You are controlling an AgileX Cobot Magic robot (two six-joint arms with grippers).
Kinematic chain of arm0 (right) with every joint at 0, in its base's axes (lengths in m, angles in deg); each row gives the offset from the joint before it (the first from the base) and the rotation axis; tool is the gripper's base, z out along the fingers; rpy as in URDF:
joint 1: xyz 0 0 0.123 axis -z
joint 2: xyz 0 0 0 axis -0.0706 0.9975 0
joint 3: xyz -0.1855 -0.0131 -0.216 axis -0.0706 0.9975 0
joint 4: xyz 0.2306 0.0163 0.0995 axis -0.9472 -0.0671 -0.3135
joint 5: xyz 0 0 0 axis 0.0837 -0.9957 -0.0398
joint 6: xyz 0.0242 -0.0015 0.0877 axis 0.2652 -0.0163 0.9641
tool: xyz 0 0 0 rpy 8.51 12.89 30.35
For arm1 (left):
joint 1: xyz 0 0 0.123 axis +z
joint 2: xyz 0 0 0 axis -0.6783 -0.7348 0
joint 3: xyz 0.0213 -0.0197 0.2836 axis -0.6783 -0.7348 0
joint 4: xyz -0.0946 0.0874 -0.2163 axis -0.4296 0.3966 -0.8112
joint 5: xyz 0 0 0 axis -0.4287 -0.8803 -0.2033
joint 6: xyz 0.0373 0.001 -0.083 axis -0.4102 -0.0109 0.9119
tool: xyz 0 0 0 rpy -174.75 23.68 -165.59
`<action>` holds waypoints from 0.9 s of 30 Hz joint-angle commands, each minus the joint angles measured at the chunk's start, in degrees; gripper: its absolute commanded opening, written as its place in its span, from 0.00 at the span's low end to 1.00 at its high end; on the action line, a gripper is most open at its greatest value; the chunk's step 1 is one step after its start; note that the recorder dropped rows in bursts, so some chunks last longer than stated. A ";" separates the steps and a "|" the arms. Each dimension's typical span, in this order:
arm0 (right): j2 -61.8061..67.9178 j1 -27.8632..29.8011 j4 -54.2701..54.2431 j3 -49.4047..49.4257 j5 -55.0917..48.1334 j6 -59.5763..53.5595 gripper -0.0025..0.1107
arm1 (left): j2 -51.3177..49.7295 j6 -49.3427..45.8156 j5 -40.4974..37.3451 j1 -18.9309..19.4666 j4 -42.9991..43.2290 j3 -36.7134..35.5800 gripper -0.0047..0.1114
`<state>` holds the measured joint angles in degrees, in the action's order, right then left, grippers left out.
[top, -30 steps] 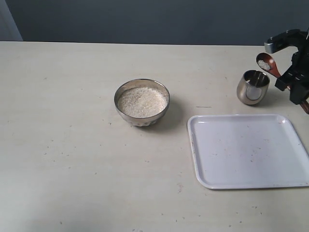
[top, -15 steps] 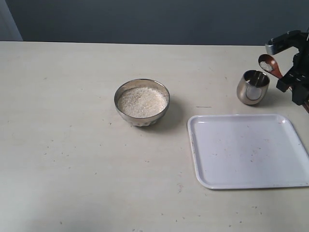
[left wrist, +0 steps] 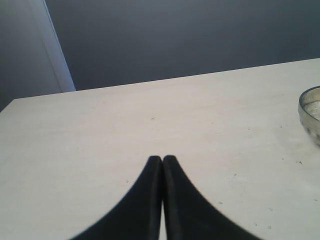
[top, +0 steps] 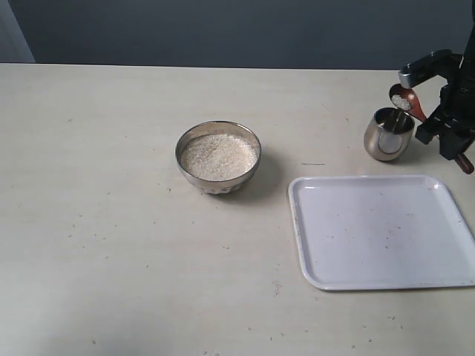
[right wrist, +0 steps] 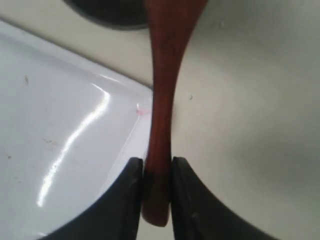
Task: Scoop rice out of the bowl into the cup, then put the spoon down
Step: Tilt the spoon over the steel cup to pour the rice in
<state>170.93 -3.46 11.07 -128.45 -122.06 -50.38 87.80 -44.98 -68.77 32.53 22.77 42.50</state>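
R gripper [right wrist: 157, 165] pinches the slim handle of the glossy red-brown wooden spoon [top: 413, 107]. Its long axis slants, oval scoop w/ white grains tipped over the rounded steel cup [top: 388, 135]. Faceted steel bowl [top: 218, 181] of rice [top: 219, 156] sits mid-table, well apart. L gripper [left wrist: 162, 159]: jaws pressed together, empty.

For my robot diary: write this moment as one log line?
phase: pouring | right jaws: shut on spoon | spoon: tilted over cup | left jaws: shut, empty | bowl: rice inside
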 commanded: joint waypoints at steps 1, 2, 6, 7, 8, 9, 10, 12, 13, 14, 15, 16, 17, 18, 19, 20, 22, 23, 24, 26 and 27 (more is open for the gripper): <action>0.00 -0.57 5.90 0.03 1.50 3.82 0.02 | 0.25 0.37 0.08 -0.23 0.07 0.23 0.04; 0.00 -0.57 6.12 0.03 1.25 3.82 0.02 | 0.25 0.37 0.08 -0.23 0.07 0.23 0.04; 0.00 -0.57 4.70 0.03 1.12 3.82 0.02 | 0.25 0.37 0.08 -0.23 0.07 0.23 0.04; 0.00 -0.57 4.70 0.03 1.12 3.82 0.02 | 0.25 0.37 0.08 -0.23 0.07 0.23 0.04; 0.00 -0.57 4.73 0.03 1.12 3.82 0.02 | 0.25 0.37 0.08 -0.23 0.07 0.23 0.04; 0.00 -0.57 4.73 0.03 1.01 3.82 0.02 | 0.25 0.37 0.08 -0.23 0.07 0.23 0.04; 0.00 -0.57 4.73 0.03 1.01 3.82 0.02 | 0.25 0.37 0.08 -0.23 0.07 0.23 0.04; 0.00 -0.57 4.73 0.03 1.01 3.82 0.02 | 0.25 0.37 0.08 -0.23 0.07 0.23 0.04; 0.00 -0.57 4.73 0.03 1.01 3.82 0.02 | 0.25 0.37 0.08 -0.23 0.07 0.23 0.04; 0.00 -0.57 4.73 0.03 1.01 3.82 0.02 | 0.25 0.37 0.08 -0.23 0.07 0.23 0.04; 0.00 -0.57 4.73 0.03 0.89 3.82 0.02 | 0.25 0.37 0.08 -0.23 0.07 0.23 0.04; 0.00 -0.57 4.73 0.03 0.89 3.82 0.02 | 0.25 0.37 0.08 -0.23 0.07 0.23 0.04; 0.00 -0.57 4.73 0.03 0.89 3.82 0.02 | 0.25 0.37 0.08 -0.23 0.07 0.23 0.04; 0.00 -0.57 4.73 0.03 0.89 3.82 0.02 | 0.25 0.37 0.08 -0.23 0.07 0.23 0.04; 0.00 -0.57 4.73 0.03 0.89 3.82 0.02 | 0.25 0.37 0.08 -0.23 0.07 0.23 0.04; 0.00 -0.57 4.73 0.03 0.89 3.82 0.02 | 0.25 0.37 0.08 -0.23 0.07 0.23 0.04; 0.00 -0.57 4.57 0.03 0.48 3.82 0.02 | 0.25 0.37 0.08 -0.23 0.07 0.23 0.04; 0.00 -0.57 4.57 0.03 0.48 3.82 0.02 | 0.25 0.37 0.08 -0.23 0.07 0.23 0.04; 0.00 -0.73 4.57 0.03 0.49 3.82 0.02 | 0.25 0.37 0.08 -0.23 0.07 0.23 0.04; 0.00 -1.86 5.16 0.03 0.49 3.82 0.02 | 0.25 0.37 0.08 -0.23 0.07 0.23 0.04; 0.00 -2.20 5.39 0.03 0.49 3.82 0.02 | 0.25 0.37 0.08 -0.23 0.07 0.23 0.04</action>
<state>170.93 -4.78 15.79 -128.45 -121.32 -46.65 87.80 -44.98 -68.77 32.53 22.77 42.50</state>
